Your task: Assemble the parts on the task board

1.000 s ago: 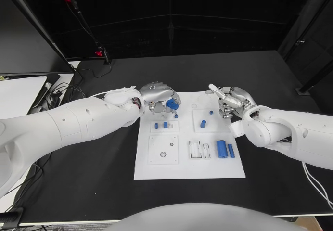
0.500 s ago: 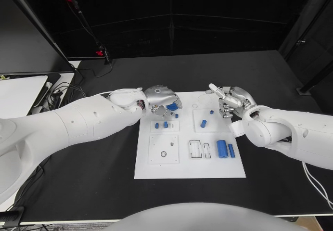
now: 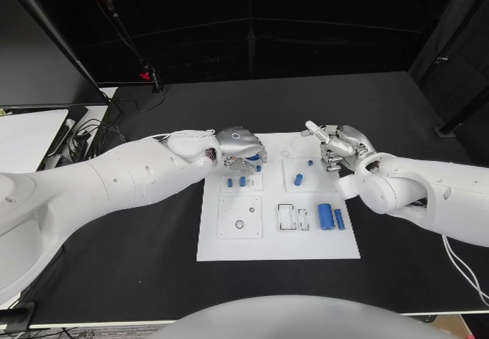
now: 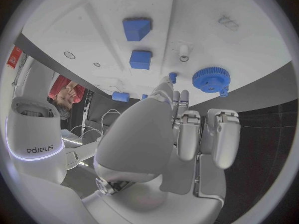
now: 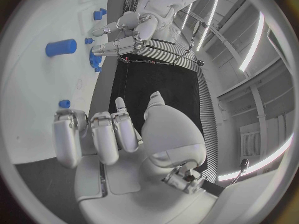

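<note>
The white task board (image 3: 277,247) lies in the middle of the table. My left hand (image 3: 237,147) hovers over its far left corner and holds nothing; a blue gear (image 3: 253,157) lies by its fingertips, flat on the board. In the left wrist view the gear (image 4: 211,78) shows face-on just past the fingers (image 4: 187,127). The right wrist view shows the left hand (image 5: 121,42) with the gear (image 5: 94,58) under its fingertips. My right hand (image 3: 336,152) stays over the board's far right corner with its fingers (image 5: 93,134) apart and nothing in them.
Two small blue pieces (image 3: 237,183) stand in the left panel and a short blue cylinder (image 3: 299,181) in the right one. A large blue cylinder (image 3: 325,217) and a blue bar (image 3: 338,220) lie nearer, beside two white slots (image 3: 293,219). A ring (image 3: 239,227) lies at the near left.
My left hand has shifted slightly right and turned over the gear, which is now mostly hidden beneath it. The right hand has stayed in place.
</note>
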You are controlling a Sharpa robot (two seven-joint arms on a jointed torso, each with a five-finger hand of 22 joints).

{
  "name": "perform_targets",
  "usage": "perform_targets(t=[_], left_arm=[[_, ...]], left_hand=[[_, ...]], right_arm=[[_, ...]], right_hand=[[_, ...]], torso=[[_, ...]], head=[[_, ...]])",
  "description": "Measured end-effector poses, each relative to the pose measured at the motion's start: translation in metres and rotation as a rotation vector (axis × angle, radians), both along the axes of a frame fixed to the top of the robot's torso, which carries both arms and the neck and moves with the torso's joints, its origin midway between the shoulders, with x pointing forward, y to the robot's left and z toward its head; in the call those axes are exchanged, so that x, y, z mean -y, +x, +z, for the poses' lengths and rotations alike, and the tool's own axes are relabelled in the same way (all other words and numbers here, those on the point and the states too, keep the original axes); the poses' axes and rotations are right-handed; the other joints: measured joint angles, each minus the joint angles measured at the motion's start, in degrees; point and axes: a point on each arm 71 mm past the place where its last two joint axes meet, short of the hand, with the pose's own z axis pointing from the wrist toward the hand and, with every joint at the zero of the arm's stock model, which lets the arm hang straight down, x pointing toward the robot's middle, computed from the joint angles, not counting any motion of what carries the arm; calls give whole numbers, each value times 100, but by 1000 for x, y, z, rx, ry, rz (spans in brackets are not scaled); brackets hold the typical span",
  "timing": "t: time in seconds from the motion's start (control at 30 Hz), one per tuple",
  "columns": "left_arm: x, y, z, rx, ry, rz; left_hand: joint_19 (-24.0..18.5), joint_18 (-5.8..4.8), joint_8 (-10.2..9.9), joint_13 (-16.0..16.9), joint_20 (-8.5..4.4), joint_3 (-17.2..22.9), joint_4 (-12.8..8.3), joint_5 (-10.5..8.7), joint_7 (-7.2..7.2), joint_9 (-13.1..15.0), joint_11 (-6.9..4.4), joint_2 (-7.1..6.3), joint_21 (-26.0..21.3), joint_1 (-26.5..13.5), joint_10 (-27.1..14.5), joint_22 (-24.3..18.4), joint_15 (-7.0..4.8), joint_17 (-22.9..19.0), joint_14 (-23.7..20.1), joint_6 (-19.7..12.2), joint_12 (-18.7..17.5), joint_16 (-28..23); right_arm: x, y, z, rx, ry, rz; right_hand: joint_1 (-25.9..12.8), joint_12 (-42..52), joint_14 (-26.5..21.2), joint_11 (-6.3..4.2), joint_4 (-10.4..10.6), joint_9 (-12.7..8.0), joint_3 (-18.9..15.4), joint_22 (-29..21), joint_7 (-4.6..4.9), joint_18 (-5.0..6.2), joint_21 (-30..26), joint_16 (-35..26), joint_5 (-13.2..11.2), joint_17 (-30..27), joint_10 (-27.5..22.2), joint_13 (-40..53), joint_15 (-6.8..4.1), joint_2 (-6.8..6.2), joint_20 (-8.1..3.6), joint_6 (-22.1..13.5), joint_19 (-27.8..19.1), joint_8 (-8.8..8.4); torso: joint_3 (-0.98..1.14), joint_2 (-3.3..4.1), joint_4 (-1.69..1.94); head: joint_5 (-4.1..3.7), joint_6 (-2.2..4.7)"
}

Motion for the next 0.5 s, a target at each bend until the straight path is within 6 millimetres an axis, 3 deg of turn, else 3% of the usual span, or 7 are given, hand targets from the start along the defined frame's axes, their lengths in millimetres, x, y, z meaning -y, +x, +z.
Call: perform_targets(t=[0.5], left_arm=[[5,0,-5,13,51,-7]], left_hand=[[20,0,-31,0,-20,105,37,0,19,-40,-31,23,0,23,93,-1,0,0,-1,103,-4,0]], right_arm=[[-1,0,0,-1,0,1]], right_hand=[[0,0,0,0,0,0,0,0,0,0,0,0,0,2,0,0,0,0,0,0,0,0]], torso=[[1,1,0]], head=[[5,-31]])
